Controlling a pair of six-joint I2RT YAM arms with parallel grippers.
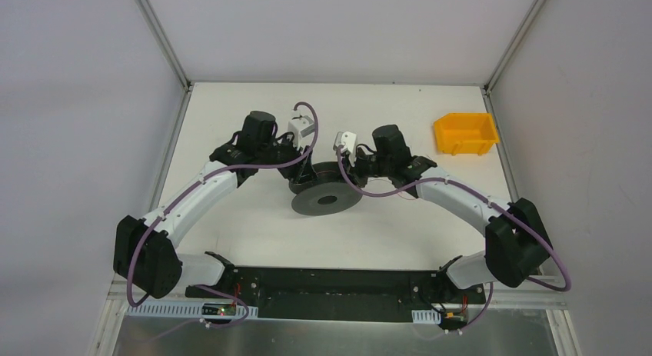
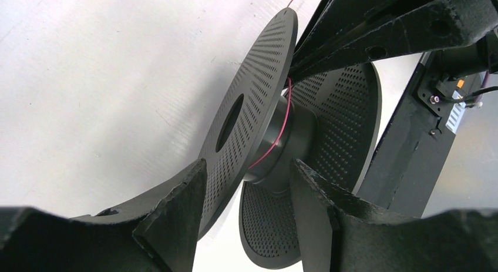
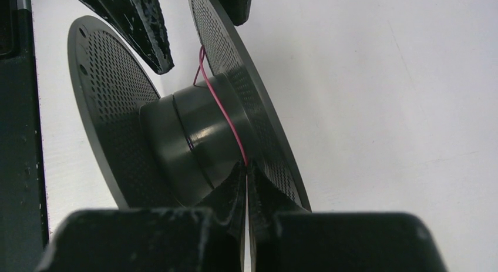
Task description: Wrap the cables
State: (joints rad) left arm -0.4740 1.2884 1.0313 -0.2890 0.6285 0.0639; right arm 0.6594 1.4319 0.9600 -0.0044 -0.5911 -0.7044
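The black two-flanged spool (image 1: pixel 327 198) stands tilted at the table's middle, between both grippers. The cable is a hair-thin red wire (image 3: pixel 226 120) that runs once across the spool's hub (image 3: pixel 199 131). It also shows in the left wrist view (image 2: pixel 276 144). My right gripper (image 3: pixel 246 166) is shut on the wire right at the hub, between the flanges. My left gripper (image 2: pixel 248 166) is open, with its jaws either side of the far flange. One finger (image 2: pixel 176 213) lies against the flange's outer face and the other finger (image 2: pixel 323 207) is between the flanges by the hub.
An orange bin (image 1: pixel 465 133) sits at the table's back right. The black base bar (image 1: pixel 330 283) runs along the near edge. White walls close the table on the left, back and right. Purple cables loop along both arms.
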